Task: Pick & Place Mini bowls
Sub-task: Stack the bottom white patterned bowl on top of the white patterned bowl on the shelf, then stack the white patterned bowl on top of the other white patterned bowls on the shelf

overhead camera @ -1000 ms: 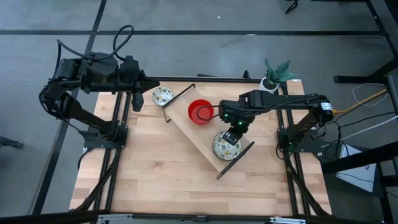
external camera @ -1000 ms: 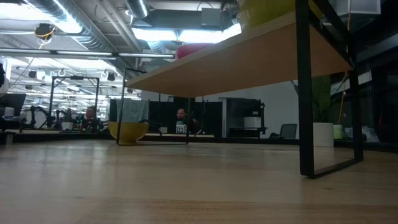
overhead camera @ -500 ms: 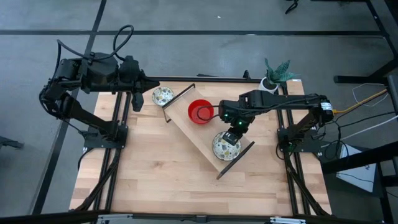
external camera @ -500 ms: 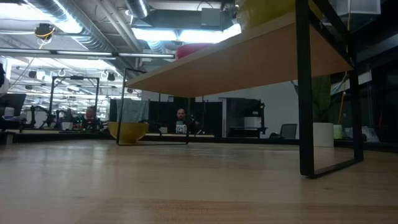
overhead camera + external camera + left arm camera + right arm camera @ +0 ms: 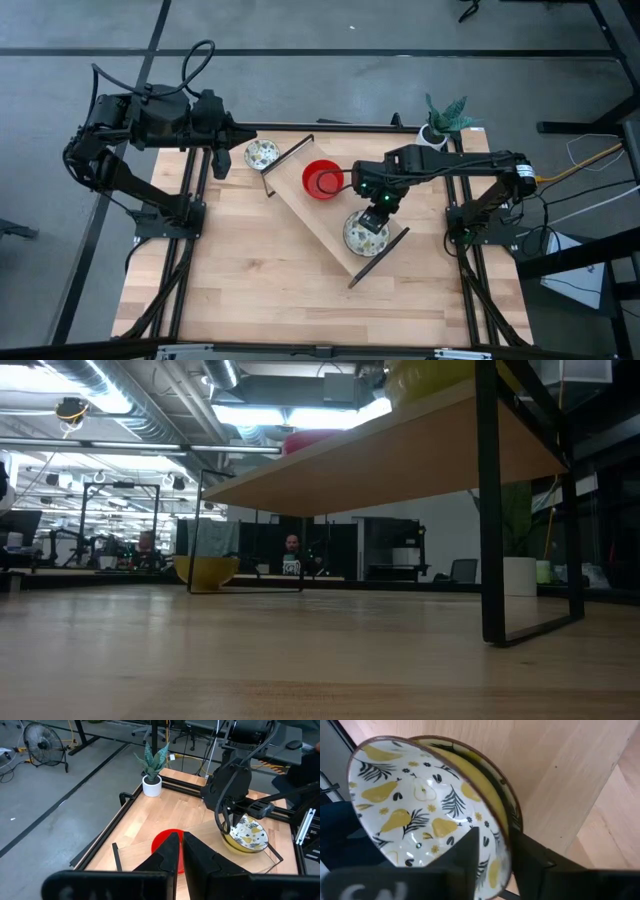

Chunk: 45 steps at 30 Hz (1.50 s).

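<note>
My right gripper [image 5: 375,212] is in the middle right of the high view, over the low end of a slanted wooden shelf [image 5: 310,208]. One finger sits inside a patterned bowl [image 5: 415,810] and the other finger is outside its rim, in the gap next to a second patterned bowl [image 5: 485,785] nested right behind it. My fingers straddle the rim of that front bowl, but I cannot tell if they are pinching it or have let go. In the high view the two bowls look like one round white spot with yellow and green shapes.

A red bowl [image 5: 322,180] sits on the same shelf, just up and left of my right gripper. Another patterned bowl [image 5: 262,153] sits on the table [image 5: 250,270], near the upper left corner of the wood.

My left gripper [image 5: 221,160] waits at the upper left of the high view, beside that lone bowl. Its fingers [image 5: 167,857] are pressed together and hold nothing.

A white pot with a green plant [image 5: 440,122] stands at the upper right corner of the table.

In the low view, a yellow bowl [image 5: 206,570] shows far back on the left.
</note>
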Motion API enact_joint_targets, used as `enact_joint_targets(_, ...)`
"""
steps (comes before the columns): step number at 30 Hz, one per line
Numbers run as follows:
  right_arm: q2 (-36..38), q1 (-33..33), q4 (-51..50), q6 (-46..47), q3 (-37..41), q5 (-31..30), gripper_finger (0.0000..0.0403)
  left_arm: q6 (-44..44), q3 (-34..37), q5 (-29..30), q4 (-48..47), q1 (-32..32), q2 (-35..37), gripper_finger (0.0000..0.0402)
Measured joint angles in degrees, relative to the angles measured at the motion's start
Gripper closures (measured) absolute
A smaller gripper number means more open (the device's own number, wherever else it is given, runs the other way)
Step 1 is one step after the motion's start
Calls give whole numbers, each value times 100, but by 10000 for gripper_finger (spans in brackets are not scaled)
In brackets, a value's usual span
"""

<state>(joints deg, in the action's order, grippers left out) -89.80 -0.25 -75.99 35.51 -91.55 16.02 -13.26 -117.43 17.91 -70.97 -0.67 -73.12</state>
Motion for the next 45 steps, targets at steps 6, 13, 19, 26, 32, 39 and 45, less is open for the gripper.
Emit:
enact_joint_targets(6,0,0,18,-177,0,-138,247,74,0,4,-1,-1,0,384)
enact_joint_targets(13,0,0,113,-295,0,-149,238,58,0,4,-1,-1,0,384)
enact_joint_targets(19,0,-1,170,-411,0,-131,238,52,0,4,-1,1,0,383)
enact_joint_targets(26,0,-2,78,-452,-342,-278,238,50,0,41,-1,-1,0,385)
enact_joint_targets(32,0,-2,-31,-481,-738,-601,238,50,0,46,-1,-1,0,382)
enact_joint_targets(39,0,21,12,-605,-1079,-751,246,50,0,46,-1,1,0,385)
enact_joint_targets(45,0,192,240,-896,-1267,-1433,259,49,0,46,-1,0,0,383)
